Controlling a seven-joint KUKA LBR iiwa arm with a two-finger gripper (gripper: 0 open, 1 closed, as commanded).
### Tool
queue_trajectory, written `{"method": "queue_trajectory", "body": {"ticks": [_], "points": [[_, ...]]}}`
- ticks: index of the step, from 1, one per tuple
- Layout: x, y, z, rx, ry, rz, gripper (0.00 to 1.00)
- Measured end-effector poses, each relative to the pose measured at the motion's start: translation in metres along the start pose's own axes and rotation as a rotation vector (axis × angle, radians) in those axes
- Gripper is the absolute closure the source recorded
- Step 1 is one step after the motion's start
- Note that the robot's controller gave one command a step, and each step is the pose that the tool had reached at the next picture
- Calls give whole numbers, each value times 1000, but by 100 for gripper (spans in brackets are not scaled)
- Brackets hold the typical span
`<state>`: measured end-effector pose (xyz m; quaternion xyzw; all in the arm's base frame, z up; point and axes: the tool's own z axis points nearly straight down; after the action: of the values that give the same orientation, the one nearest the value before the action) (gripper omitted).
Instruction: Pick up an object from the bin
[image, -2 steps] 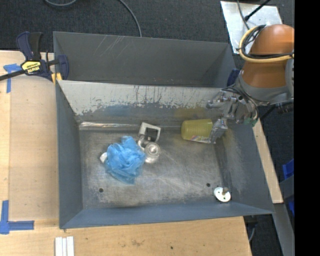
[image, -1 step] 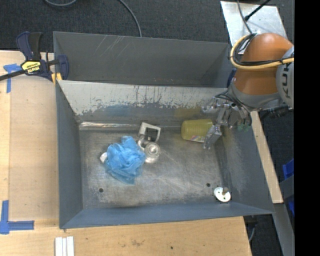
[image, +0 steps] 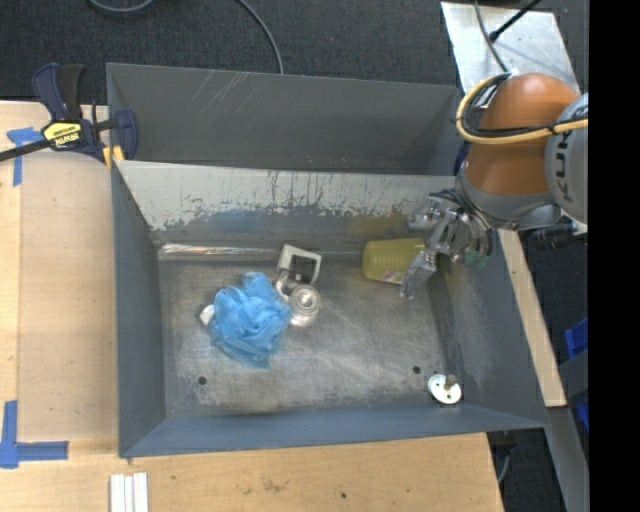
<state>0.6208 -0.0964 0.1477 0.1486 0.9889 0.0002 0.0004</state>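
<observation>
My gripper (image: 414, 278) hangs at the bin's back right, its fingertips pointing down and left beside a yellow-green sponge-like block (image: 388, 258). The block lies on the floor just left of the fingers, partly covered by them. Nothing shows between the fingers. Whether they touch the block I cannot tell.
A crumpled blue cloth (image: 249, 317) lies left of centre, with a clear round piece (image: 302, 304) and a small white-framed square piece (image: 299, 264) against its right side. A small white round disc (image: 445, 389) sits in the front right corner. The arm's orange cover rises above the right wall.
</observation>
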Motion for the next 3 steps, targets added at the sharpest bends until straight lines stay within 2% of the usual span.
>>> {"method": "queue_trajectory", "body": {"ticks": [1,2,3], "points": [[-4,1,25,-1,-12,25,0],[2,6,61,-2,-15,260,100],[2,6,61,-2,-15,260,100]]}}
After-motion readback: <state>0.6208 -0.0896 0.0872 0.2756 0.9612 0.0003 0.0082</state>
